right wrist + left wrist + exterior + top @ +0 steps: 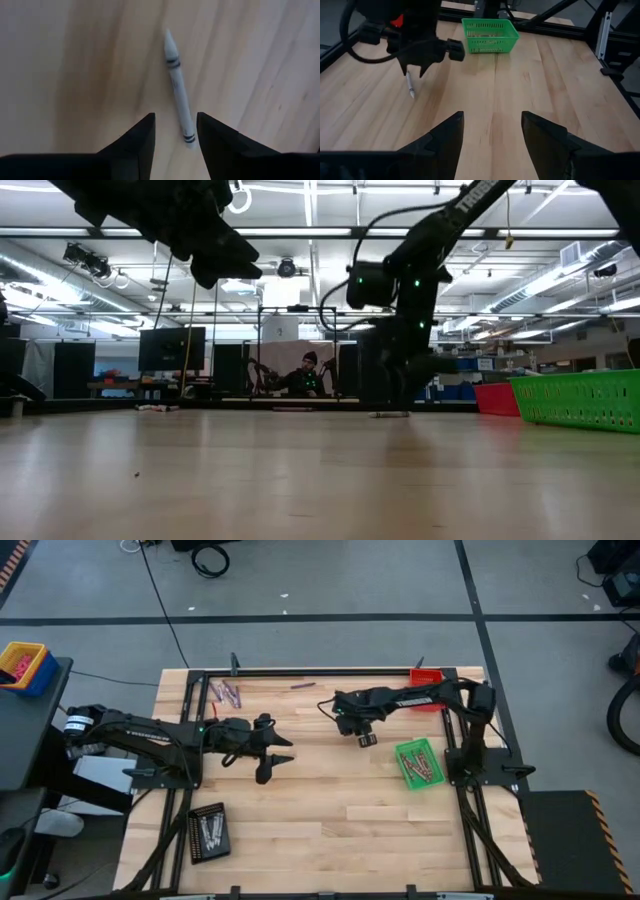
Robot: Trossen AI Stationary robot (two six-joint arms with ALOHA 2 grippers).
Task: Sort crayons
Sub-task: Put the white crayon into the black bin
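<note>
Table (330, 820), wooden, lying under both arms. Going from the left: black tray (208, 833) sitting near the front left corner, holding pale sticks. Left gripper (268, 762) hovering over the left half of the boards, fingers (445, 145) standing well apart, gripping nothing. Small cluster of purplish crayons (227, 692) lying near the back edge, left of centre; one more purple crayon (303, 686) lying alone further along the same edge. Right gripper (366, 738) hanging low over the middle of the table, pointing down at a single grey crayon (178, 89). Grey crayon lying flat on the wood, one end reaching just between the finger tips (145, 127); fingers standing apart, not pinching it; contact with the crayon not readable. Same crayon (410, 86) showing below that gripper in the left wrist view. Green tray (419, 763) sitting right of the right gripper, holding several reddish-brown crayons (421, 767). Red tray (427, 700) sitting at the back right, partly hidden under the right arm; contents not readable.
</note>
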